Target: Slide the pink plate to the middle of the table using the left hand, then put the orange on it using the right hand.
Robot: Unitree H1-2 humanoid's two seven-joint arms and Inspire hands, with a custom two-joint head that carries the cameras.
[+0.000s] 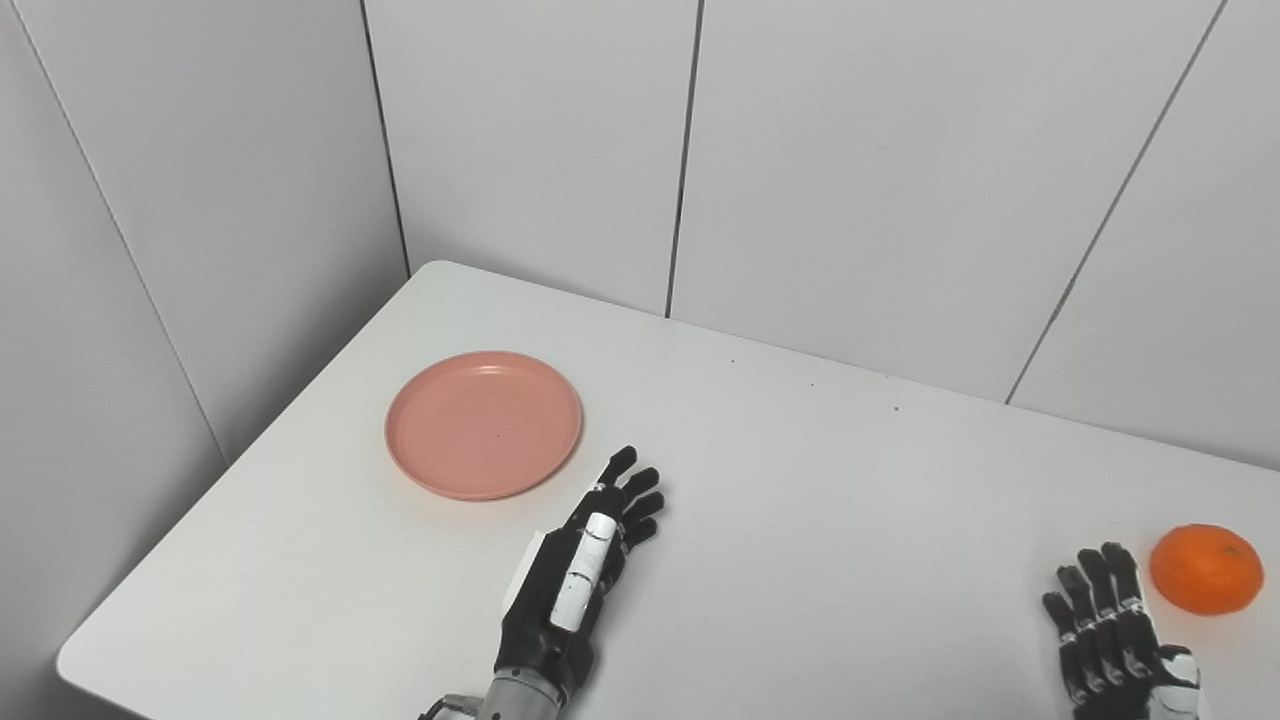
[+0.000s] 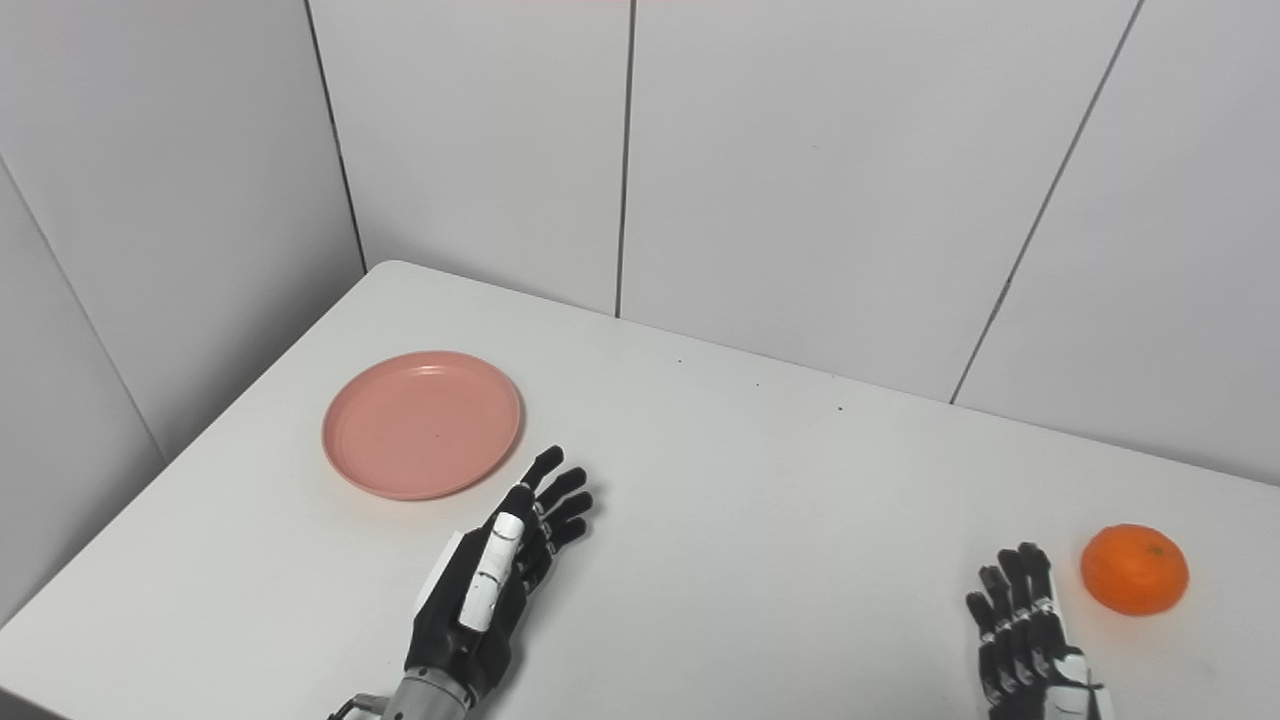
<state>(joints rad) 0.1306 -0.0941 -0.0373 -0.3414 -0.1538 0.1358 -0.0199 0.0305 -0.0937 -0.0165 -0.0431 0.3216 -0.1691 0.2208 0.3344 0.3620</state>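
Note:
A round pink plate lies flat on the left part of the white table, with nothing on it. My left hand hovers just to the plate's lower right, turned on its edge, fingers stretched out and apart, holding nothing. An orange rests on the table near the right edge. My right hand is low at the bottom right, just left of the orange, palm down with fingers extended, apart from the fruit.
Grey wall panels close off the back and left of the table. The table's left corner edge runs near the bottom left.

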